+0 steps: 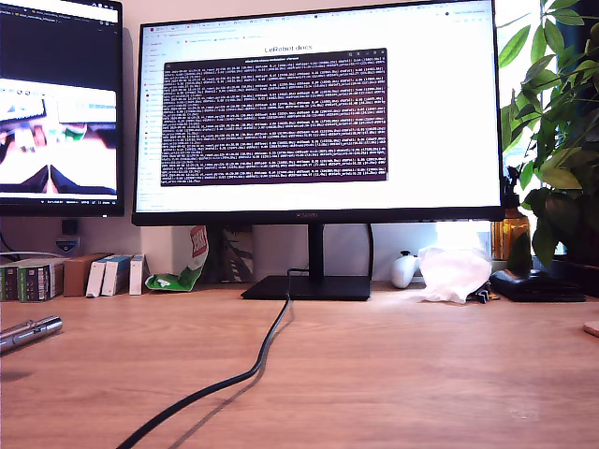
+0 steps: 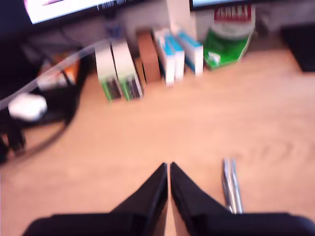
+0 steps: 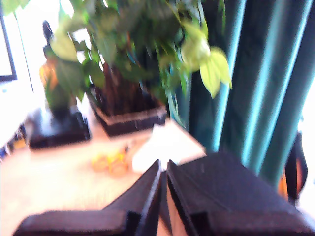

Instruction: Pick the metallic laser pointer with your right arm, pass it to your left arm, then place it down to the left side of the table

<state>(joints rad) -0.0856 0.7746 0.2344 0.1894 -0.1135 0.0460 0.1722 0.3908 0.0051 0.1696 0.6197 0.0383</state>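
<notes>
At the exterior view's lower left, the metallic laser pointer lies flat on the table. It looks rigid, smooth and likely slippery, so a grip across its middle seems best. My first gripper and my second gripper both have their jaws pressed together, holding nothing.

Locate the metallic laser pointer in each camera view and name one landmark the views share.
Exterior view: metallic laser pointer lies on the table at the exterior view's left edge.
First wrist view: it lies beside my first gripper, apart from it.
Second wrist view: not in it.
Shared landmark: the small boxes.
</notes>
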